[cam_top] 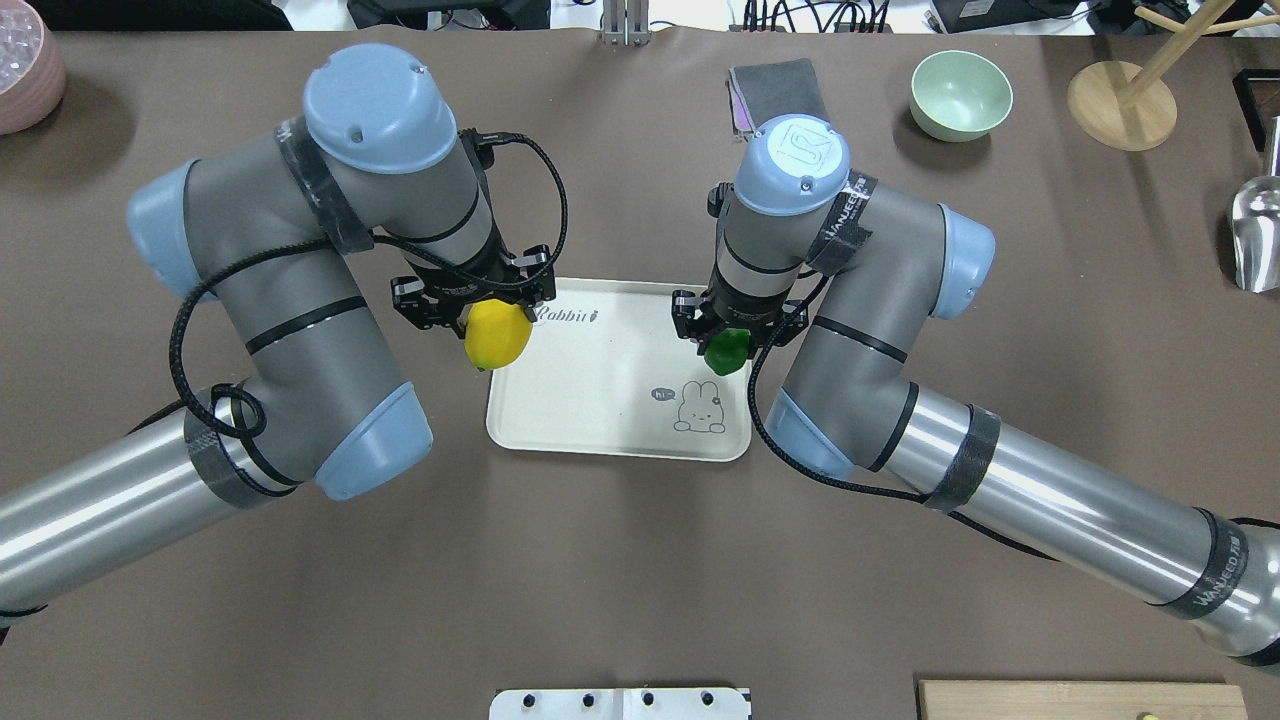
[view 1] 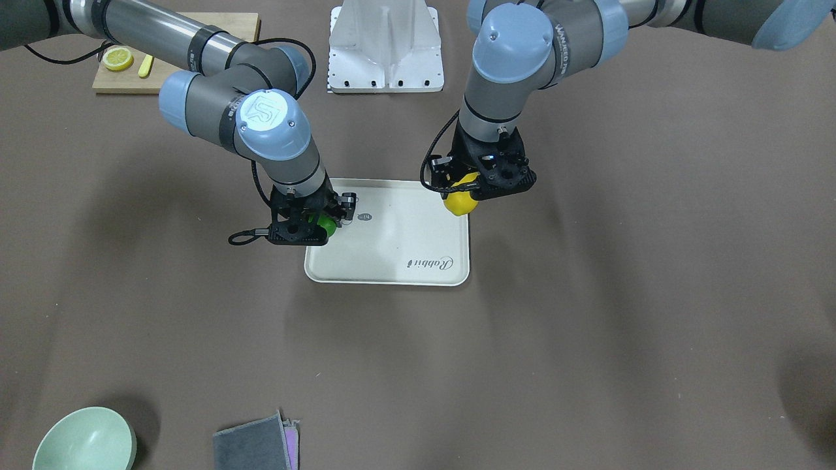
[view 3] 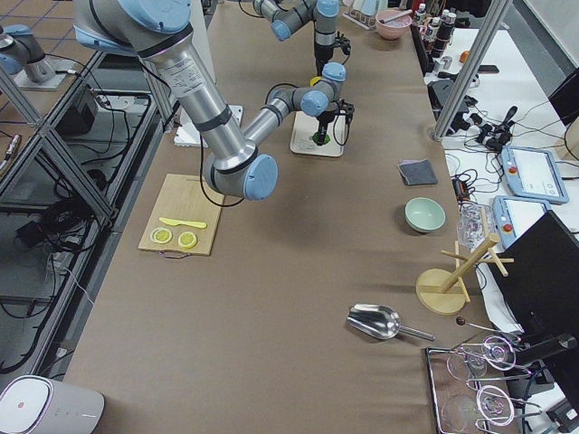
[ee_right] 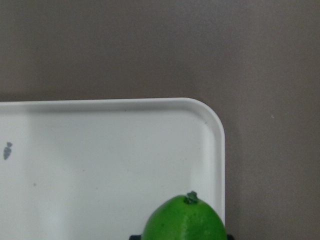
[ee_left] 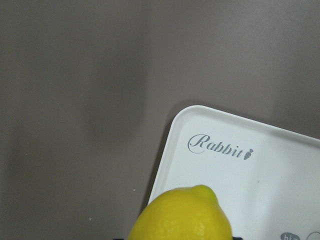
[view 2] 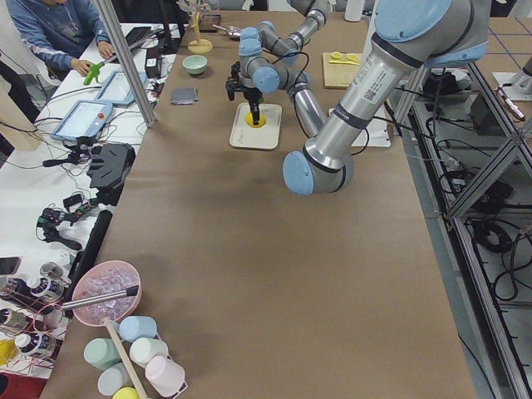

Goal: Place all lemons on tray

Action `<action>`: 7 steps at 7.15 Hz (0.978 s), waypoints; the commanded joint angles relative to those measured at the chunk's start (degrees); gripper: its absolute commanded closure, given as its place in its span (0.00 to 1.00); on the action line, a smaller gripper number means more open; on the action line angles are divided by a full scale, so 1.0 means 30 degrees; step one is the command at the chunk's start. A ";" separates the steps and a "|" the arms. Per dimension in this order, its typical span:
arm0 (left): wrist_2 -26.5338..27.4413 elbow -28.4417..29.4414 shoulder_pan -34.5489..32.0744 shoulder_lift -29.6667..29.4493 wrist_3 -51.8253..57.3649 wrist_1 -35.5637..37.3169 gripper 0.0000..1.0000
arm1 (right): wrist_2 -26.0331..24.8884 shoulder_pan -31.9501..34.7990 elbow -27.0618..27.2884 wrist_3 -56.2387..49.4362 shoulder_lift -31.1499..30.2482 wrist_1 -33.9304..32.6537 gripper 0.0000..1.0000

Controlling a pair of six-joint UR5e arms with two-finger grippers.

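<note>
L gripper (cam_top: pixel 490 322) is clamped on yellow lemon (cam_top: pixel 497 338) and R gripper (cam_top: pixel 728 338) on green lemon (cam_top: pixel 726 351). Both fruits hang over opposite edges of the tray (cam_top: pixel 610 390), not yet set down. Risk: each sits right by the rim, the yellow esp. near a corner. If the jaws part here, fruit may strike the rim & roll off onto the table (cam_top: pixel 600 570). Oval shape rolls easily. Rec. moving inboard & lowering before release.

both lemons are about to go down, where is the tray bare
The middle of the tray is bare, between the Rabbit script and the bunny drawing. Both short ends are crowded: the held yellow lemon and green lemon hang over them.
</note>
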 commanded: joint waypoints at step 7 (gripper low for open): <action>0.2499 0.2898 0.2131 0.0632 -0.1517 -0.4025 1.00 | -0.0978 -0.0125 -0.0241 -0.0202 0.0117 0.0458 0.00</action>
